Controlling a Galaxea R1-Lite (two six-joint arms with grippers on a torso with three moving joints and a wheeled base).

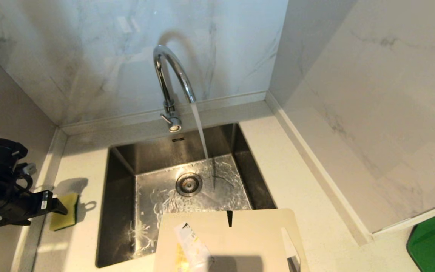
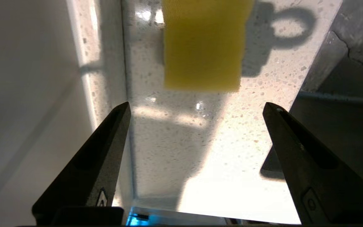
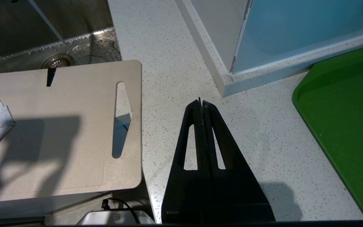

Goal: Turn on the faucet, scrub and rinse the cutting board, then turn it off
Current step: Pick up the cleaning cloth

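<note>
Left gripper (image 2: 197,108) open above half-cropped sponge (image 2: 204,44), cutting board (image 1: 236,241) cut off

Head camera looks down on the sink (image 1: 119,211) — wrist cameras hover close above its flanking counter (image 3: 175,47).

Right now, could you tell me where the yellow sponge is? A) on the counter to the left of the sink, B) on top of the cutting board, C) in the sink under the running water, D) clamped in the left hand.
A: the sponge lies on the counter left of the sink, just ahead of the open left hand, which holds nothing.
</note>
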